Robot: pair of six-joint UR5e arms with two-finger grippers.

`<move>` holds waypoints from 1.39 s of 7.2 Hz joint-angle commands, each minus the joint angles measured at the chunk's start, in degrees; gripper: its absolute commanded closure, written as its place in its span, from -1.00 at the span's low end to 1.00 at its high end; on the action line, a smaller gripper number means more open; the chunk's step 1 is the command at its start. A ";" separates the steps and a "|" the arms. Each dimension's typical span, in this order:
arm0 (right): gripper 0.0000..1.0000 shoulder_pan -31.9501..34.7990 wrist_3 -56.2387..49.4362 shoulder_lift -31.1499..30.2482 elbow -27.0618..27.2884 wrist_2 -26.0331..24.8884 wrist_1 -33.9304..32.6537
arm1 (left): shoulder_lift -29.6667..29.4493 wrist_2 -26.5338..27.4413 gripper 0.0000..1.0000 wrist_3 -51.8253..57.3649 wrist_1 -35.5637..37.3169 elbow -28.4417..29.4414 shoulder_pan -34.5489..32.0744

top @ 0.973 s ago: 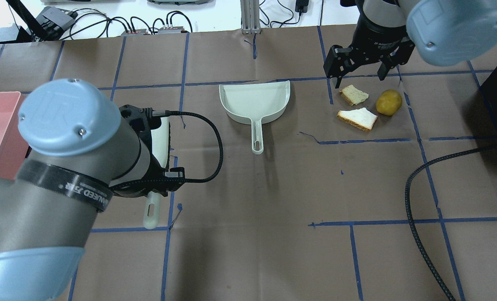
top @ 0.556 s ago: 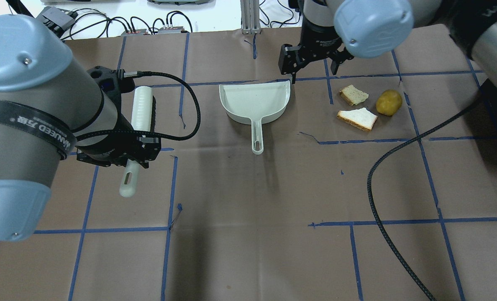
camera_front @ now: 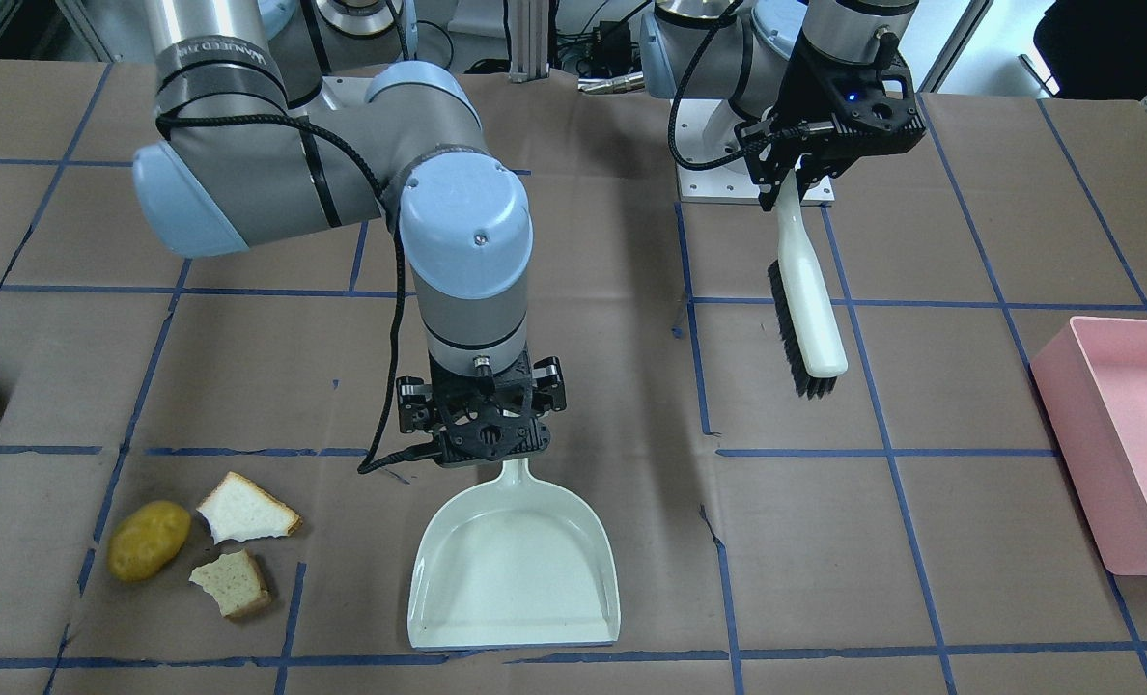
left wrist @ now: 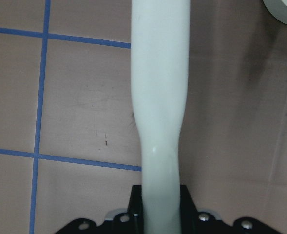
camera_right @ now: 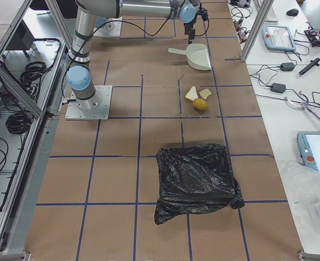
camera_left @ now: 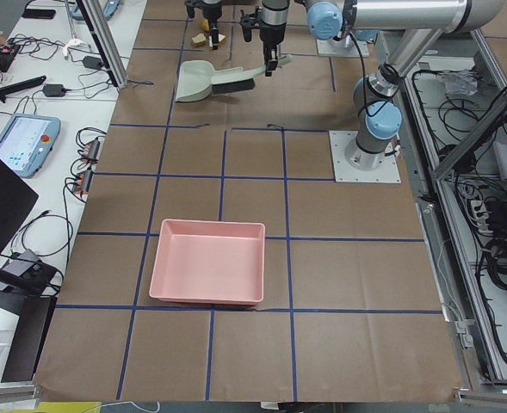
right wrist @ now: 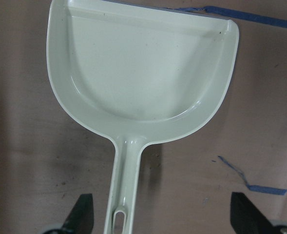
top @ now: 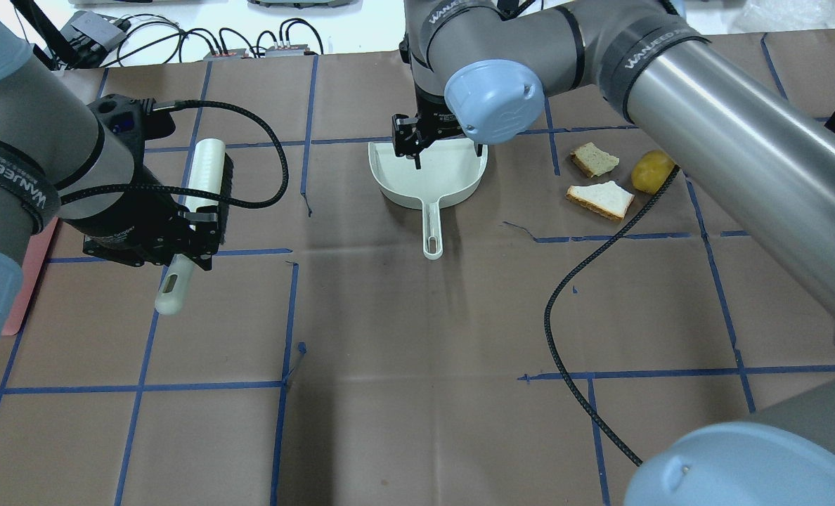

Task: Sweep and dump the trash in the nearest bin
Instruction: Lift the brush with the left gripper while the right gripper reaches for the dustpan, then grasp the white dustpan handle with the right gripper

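Left gripper (top: 194,237) is clamped round the handle of the white hand brush (top: 205,176), closest to the robot's side of the table (top: 417,422). Brush is held up off the brown paper, roughly level. Its head points away from the robot and the black bristles are turned toward the robot's right. Butt end of the handle sticks out back past the gripper, and the wrist cam just shows the pale handle running straight out from the jaws.

Bit further out, the right gripper (camera_front: 482,430) hangs over the handle of the pale dustpan (camera_front: 516,569). Its fingers (right wrist: 82,217) are spread wide, one on each side of the handle, gripping nothing. Dustpan lies flat on the table, handle toward the robot, open mouth facing away.

About the same depth, but off to the robot's right of the pan, sits the trash, all loose on the table. First comes the nearer bread piece (top: 600,199), white side up, then the farther bread piece (top: 594,159) just behind it. The potato (top: 648,172) is just beside both on the outer side. None of it touches the pan.

Way off at the table ends, there's a pink bin (camera_front: 1138,434) on the robot's left and a black-bagged bin (camera_right: 198,182) on its right, past the potato.
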 commanded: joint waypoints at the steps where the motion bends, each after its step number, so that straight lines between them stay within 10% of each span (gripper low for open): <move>1: -1.00 1.35 4.48 3.39 0.34 0.01 -1.91 | -0.73 -0.66 1.00 0.20 0.30 -0.47 0.52; 5: -1.00 1.62 5.37 5.07 8.05 -0.25 -14.70 | -1.52 0.38 1.00 2.48 0.30 0.06 0.52; 10: -1.00 1.70 10.74 5.16 8.60 1.14 -11.07 | -1.17 0.56 1.00 2.49 0.30 -0.73 0.52</move>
